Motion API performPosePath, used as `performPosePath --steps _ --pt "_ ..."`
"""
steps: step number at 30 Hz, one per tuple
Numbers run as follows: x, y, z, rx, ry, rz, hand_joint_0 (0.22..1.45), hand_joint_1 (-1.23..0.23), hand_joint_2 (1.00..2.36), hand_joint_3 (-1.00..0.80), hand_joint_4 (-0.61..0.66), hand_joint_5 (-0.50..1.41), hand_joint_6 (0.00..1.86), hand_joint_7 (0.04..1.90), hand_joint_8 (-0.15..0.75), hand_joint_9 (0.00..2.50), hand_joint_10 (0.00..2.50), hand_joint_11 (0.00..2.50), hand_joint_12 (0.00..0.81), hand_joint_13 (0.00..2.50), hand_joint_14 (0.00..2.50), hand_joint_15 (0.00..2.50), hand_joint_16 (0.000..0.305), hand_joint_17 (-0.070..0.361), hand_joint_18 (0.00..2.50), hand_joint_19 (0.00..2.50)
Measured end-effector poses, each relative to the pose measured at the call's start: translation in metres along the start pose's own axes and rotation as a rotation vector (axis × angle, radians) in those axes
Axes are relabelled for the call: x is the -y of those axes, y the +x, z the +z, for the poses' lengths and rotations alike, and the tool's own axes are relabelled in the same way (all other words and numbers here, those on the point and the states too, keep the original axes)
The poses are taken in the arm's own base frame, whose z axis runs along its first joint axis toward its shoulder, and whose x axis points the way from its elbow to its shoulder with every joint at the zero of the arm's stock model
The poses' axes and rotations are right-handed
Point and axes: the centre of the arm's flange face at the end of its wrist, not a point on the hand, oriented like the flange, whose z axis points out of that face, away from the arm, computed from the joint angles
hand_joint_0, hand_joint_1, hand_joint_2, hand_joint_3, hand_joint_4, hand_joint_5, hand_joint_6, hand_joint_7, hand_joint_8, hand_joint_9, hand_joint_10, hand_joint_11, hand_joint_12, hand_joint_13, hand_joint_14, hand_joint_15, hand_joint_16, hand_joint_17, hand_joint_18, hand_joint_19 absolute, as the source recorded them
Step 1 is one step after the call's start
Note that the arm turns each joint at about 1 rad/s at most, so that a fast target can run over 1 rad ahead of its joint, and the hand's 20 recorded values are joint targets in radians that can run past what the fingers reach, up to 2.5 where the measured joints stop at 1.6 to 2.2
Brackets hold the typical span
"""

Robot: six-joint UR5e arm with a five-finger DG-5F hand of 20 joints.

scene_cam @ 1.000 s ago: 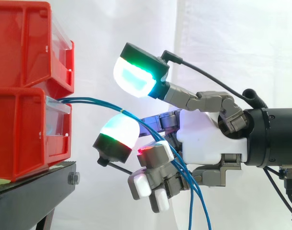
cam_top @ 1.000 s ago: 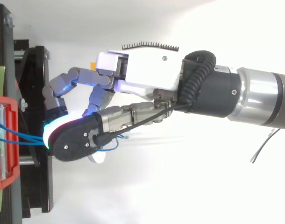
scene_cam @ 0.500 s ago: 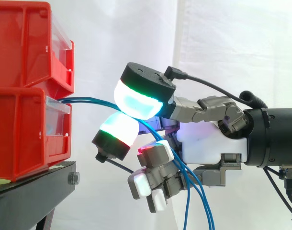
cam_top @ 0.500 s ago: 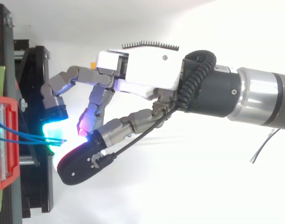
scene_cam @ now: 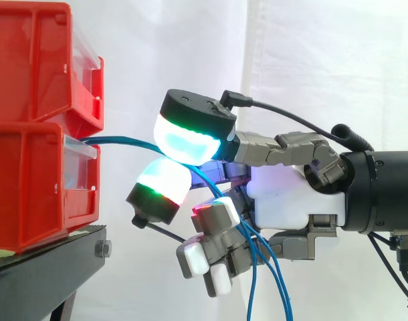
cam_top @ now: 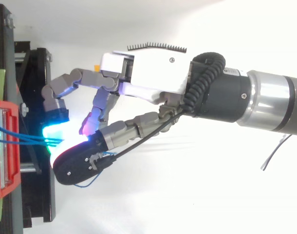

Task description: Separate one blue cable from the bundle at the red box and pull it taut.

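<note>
Blue cables [scene_cam: 120, 140] run from the red box [scene_cam: 30, 180] ahead of your hand [scene_cam: 284, 194], pass between its two glowing pads [scene_cam: 184, 144], and hang slack below the palm. The pads are nipped together on them; you can't tell whether they've caught one strand or several. Pull back now and you may drag the whole bundle. The slack strands draped past the curled lower fingers [scene_cam: 207, 257] could also snag and break the pinch.
</note>
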Motion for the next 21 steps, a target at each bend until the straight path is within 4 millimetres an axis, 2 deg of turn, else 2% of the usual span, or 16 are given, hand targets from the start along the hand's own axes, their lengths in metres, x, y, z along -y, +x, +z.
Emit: performPosePath --steps 7,8,11,17,21 --pt "0.0000 0.0000 0.0000 0.000 0.000 0.000 0.60 -0.65 1.02 -0.14 0.17 -0.12 0.76 1.37 0.375 1.27 0.03 0.95 0.397 1.08 0.02 0.57 0.049 0.111 1.01 0.68" --pt "0.0000 0.0000 0.0000 0.000 0.000 0.000 0.60 -0.61 1.02 -0.13 0.18 -0.13 0.81 1.36 0.384 1.30 0.03 0.97 0.407 1.09 0.02 0.56 0.051 0.115 1.03 0.67" --pt "0.0000 0.0000 0.0000 0.000 0.000 0.000 0.61 -0.49 1.02 -0.16 0.19 -0.11 0.82 1.44 0.401 1.40 0.03 0.91 0.415 1.13 0.02 0.53 0.055 0.123 1.09 0.68" --pt "0.0000 0.0000 0.0000 0.000 0.000 0.000 0.61 -0.46 1.02 -0.16 0.21 -0.10 0.81 1.43 0.403 1.40 0.03 0.91 0.414 1.13 0.02 0.54 0.054 0.123 1.09 0.68" --pt "0.0000 0.0000 0.0000 0.000 0.000 0.000 0.60 -0.59 1.02 -0.13 0.18 -0.11 0.81 1.40 0.389 1.31 0.03 0.99 0.403 1.08 0.02 0.56 0.050 0.113 1.03 0.69"
